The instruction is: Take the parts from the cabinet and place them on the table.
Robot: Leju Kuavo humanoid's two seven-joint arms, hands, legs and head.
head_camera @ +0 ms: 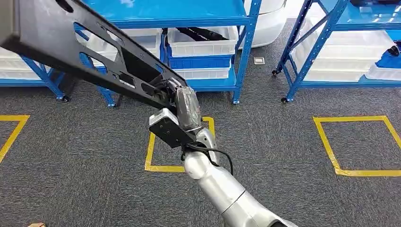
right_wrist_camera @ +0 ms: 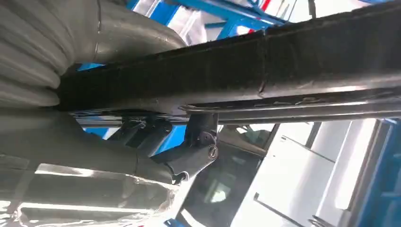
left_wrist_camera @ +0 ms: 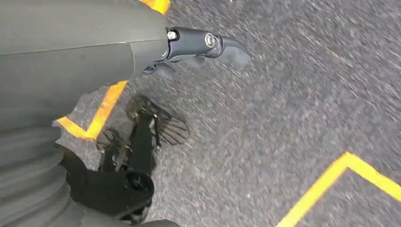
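Observation:
A long black part [head_camera: 94, 56] with cut-out slots runs from the middle of the head view up to the top left corner. My right hand [head_camera: 182, 101] grips its near end, above the grey carpet in front of the blue cabinet [head_camera: 246, 52]. In the right wrist view the same black part [right_wrist_camera: 283, 66] crosses the picture as a dark bar, with my right hand [right_wrist_camera: 156, 146] closed around it from beneath. My left hand [left_wrist_camera: 194, 47] hangs over the carpet in the left wrist view, its fingers apart and nothing in them.
White bins [head_camera: 201, 45] sit on the cabinet's lower shelves. A second blue rack [head_camera: 340, 52] with white bins stands at the right. Yellow tape squares [head_camera: 354, 144] mark the grey carpet, one [head_camera: 156, 161] just under my right arm.

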